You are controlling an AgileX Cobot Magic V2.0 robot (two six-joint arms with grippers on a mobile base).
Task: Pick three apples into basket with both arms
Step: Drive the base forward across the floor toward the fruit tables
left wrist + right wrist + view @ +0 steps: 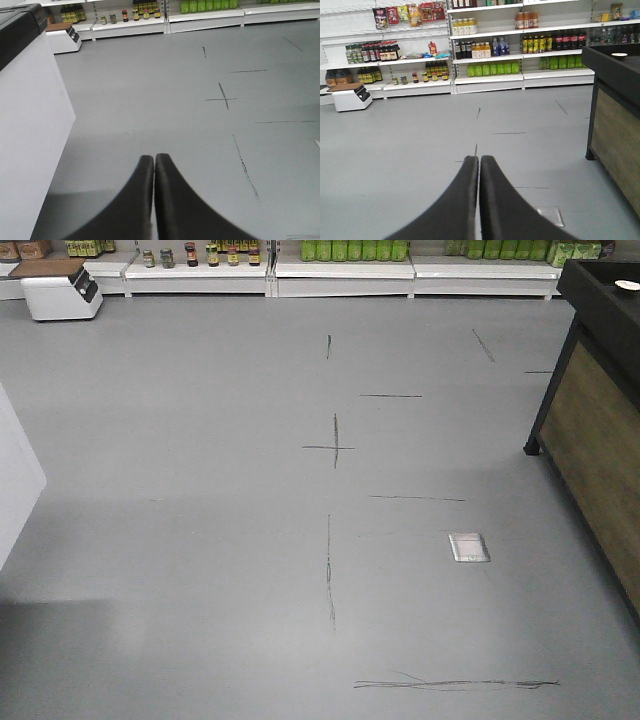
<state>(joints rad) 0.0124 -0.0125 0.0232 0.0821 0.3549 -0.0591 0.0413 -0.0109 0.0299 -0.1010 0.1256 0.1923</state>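
A shop aisle seen from a two-armed mobile robot, with no fruit in sight. The front view shows a wide grey floor [200,540] marked with thin dark lines, among them a cross [335,447], and a small metal floor plate [469,546]. White shelves [485,77] of bottles and jars run along the far wall, with a small white machine [60,290] standing at their left end. A dark counter with a wooden side [600,420] stands at the right edge, and a white cabinet [30,125] at the left. In the left wrist view the left tool [154,160] points out over bare floor, its two black fingers pressed together with nothing between them. The right tool [479,161] looks the same in its own view: fingers closed on each other, holding nothing, aimed toward the shelves. The apples and the basket appear in none of the three views, so where they are cannot be told. Judging from this, the task looks barely begun: no apple is gripped, none can be seen placed, and all three picks, along with finding the fruit and basket, seem yet to be done.
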